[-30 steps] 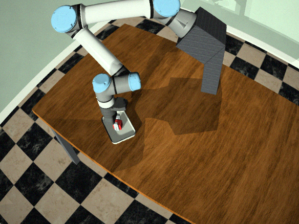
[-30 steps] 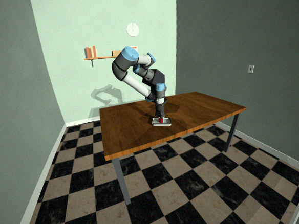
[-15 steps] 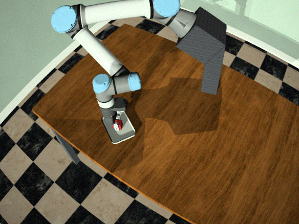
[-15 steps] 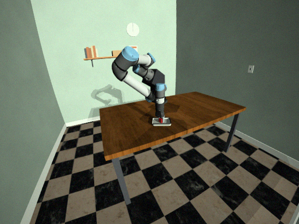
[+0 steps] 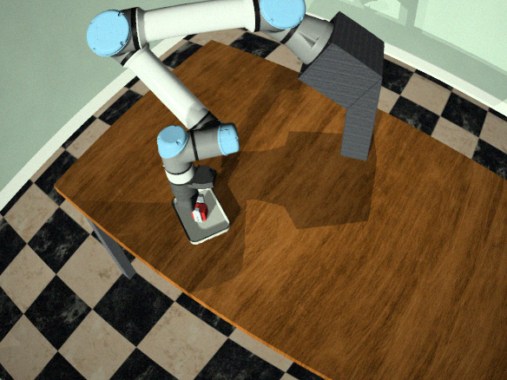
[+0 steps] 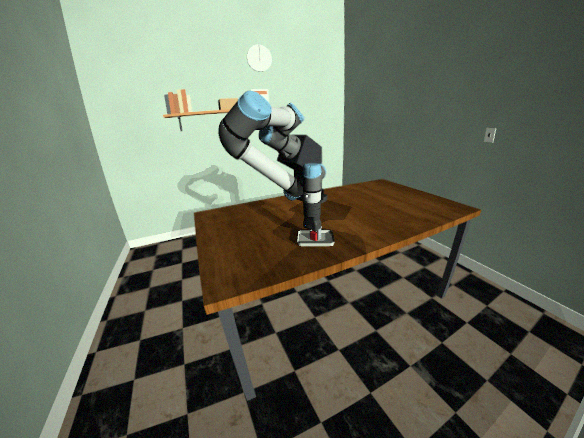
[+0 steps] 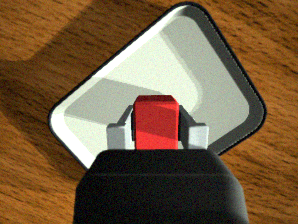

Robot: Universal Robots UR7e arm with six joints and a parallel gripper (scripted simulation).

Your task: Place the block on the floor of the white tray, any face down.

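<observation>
My gripper is shut on the red block, one grey finger on each side of it. The white tray with a grey floor lies on the wooden table right below, and the block hangs low over the tray's floor. In the top view the gripper points straight down into the tray with the red block at its tip. In the exterior view the block sits down inside the tray. I cannot tell whether the block touches the floor.
The tray stands near the table's left edge in the top view. The arm's dark grey base block stands at the table's far side. The tray's raised rim surrounds the block on all sides.
</observation>
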